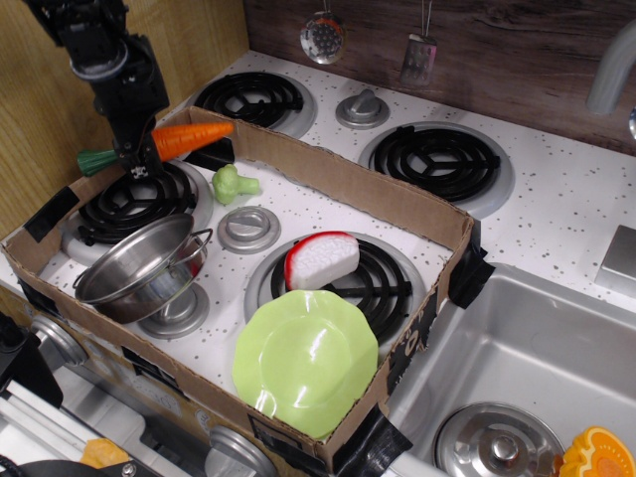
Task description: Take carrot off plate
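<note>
The orange carrot (189,137) with its green stem end at the left is held level in my gripper (139,154), above the back left burner (129,204) inside the cardboard box. The gripper is shut on the carrot near its stem end. The lime-green scalloped plate (306,360) lies at the front of the box, far right of and below the gripper, with nothing on it.
A steel pot (139,266) lies tilted at the front left. A small light-green toy vegetable (232,184) and a red-and-white toy (321,259) lie on the stove. The cardboard box wall (358,189) rings the area. A sink (527,368) is at the right.
</note>
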Controlling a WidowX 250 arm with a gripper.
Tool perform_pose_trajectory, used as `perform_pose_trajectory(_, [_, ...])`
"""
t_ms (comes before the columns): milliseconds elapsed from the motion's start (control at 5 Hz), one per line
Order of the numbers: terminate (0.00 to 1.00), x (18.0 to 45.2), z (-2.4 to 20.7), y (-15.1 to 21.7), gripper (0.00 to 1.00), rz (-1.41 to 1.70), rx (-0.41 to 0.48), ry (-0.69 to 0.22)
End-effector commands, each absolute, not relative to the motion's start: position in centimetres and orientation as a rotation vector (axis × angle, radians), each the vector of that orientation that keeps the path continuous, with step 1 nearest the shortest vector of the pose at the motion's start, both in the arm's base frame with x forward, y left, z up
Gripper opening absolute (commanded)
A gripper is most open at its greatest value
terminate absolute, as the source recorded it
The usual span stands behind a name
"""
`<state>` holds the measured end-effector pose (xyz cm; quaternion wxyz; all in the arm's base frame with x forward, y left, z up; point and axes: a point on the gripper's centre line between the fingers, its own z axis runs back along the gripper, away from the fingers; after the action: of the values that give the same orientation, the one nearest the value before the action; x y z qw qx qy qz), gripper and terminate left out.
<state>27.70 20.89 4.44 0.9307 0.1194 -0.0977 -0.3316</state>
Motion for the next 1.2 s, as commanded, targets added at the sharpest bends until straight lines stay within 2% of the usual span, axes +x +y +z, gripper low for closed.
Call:
perform_pose_trajectory(0, [0.0, 27.3, 4.2, 22.3, 0.0, -0.632, 0.269, -0.219])
perform_pose_trajectory(200, [0.0, 27.1, 4.4, 22.4, 1.0, -0.638, 0.28, -0.238])
perform_pose_trajectory(600, [0.0, 27.5, 6.8, 22.1, 1.0, -0.677, 0.348, -0.222])
perform_pose_trajectory(1000, [0.0, 28.8, 12.0, 18.7, 1.0, -0.742, 0.423, -0.092])
